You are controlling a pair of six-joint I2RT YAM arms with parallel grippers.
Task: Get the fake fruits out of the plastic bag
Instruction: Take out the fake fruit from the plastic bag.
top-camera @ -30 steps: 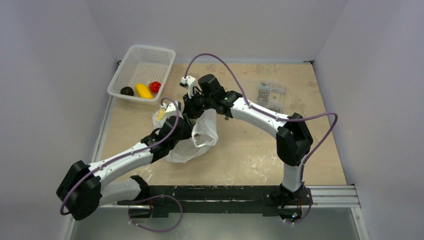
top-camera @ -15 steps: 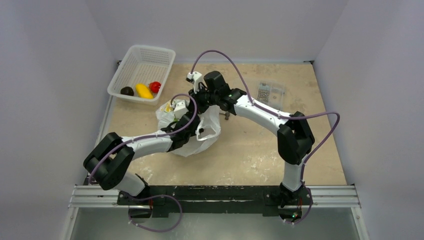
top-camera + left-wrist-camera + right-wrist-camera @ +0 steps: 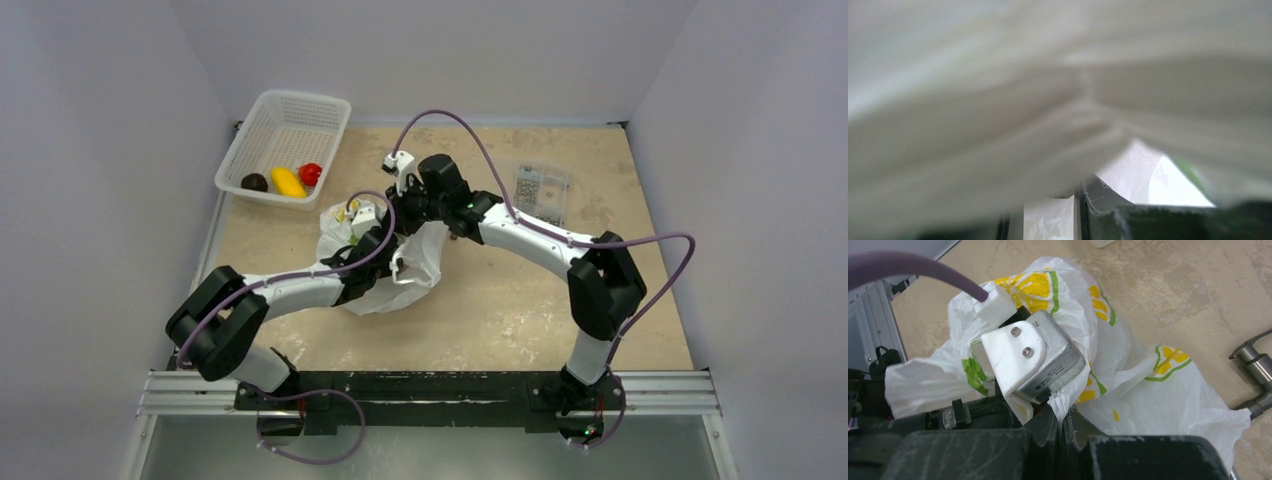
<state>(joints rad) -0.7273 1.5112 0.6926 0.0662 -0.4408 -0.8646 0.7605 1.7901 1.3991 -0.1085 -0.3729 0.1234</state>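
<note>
The plastic bag (image 3: 405, 268), white with yellow-green print, lies crumpled mid-table. My right gripper (image 3: 408, 206) is shut on a fold of its rim (image 3: 1068, 400) and holds it up. My left gripper (image 3: 1048, 222) is pushed inside the bag. Its jaws stand apart with only bag film showing between them, and blurred plastic fills the left wrist view. The left wrist's camera mount (image 3: 1028, 357) pokes out of the bag mouth. No fruit shows inside the bag. A dark brown fruit (image 3: 254, 182), a yellow fruit (image 3: 288, 182) and a red fruit (image 3: 310, 173) lie in the white mesh basket (image 3: 290, 115).
The basket stands at the back left. A small hammer (image 3: 455, 232) lies just right of the bag, and it also shows in the right wrist view (image 3: 1255, 365). A clear flat box of small parts (image 3: 540, 188) sits at the back right.
</note>
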